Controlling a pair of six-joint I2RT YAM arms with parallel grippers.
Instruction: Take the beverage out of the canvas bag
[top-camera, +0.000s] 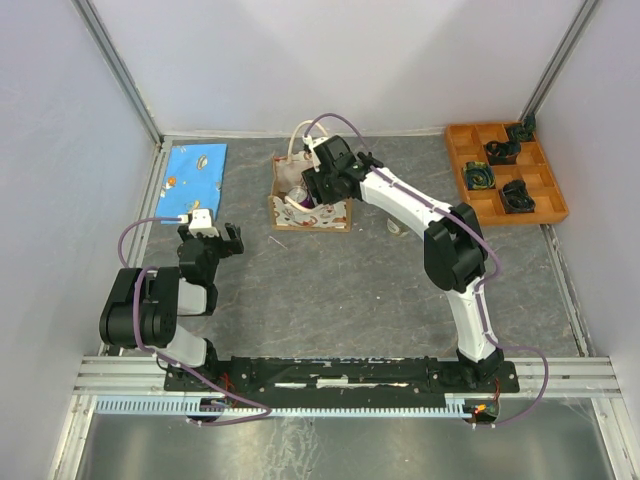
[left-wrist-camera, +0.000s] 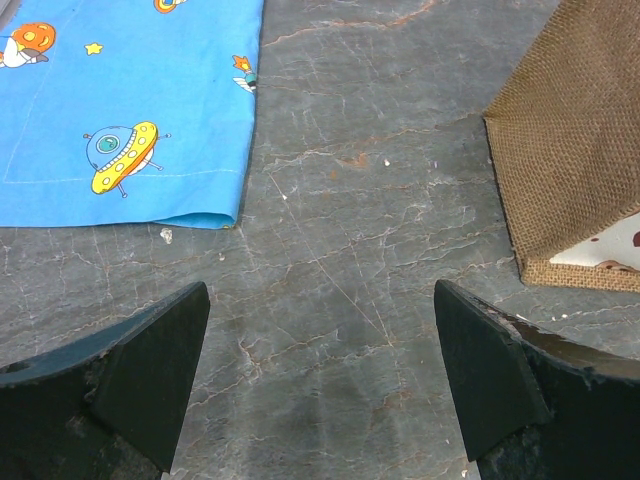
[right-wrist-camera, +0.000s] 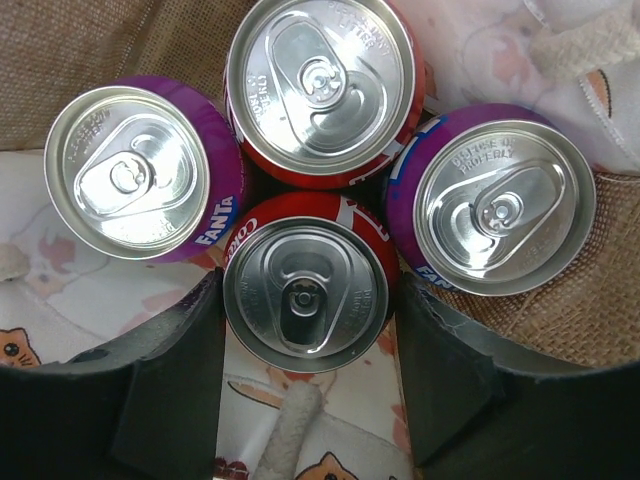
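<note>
Four cans stand upright in the bag (top-camera: 310, 221) on the bench (left-wrist-camera: 350, 200): two purple (right-wrist-camera: 130, 170) (right-wrist-camera: 500, 205), one reading "FANTA", and two red (right-wrist-camera: 320, 80), the near one (right-wrist-camera: 305, 295) showing "Co". The right tool (right-wrist-camera: 308, 335) straddles that near can; whether it grips, I cannot tell. The left tool (left-wrist-camera: 320, 290) gapes wide.

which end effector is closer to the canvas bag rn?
Right. The right end effector is inside the canvas bag, fingers flanking a red can. The left end effector is over bare table left of the bag, near the blue cloth.
</note>
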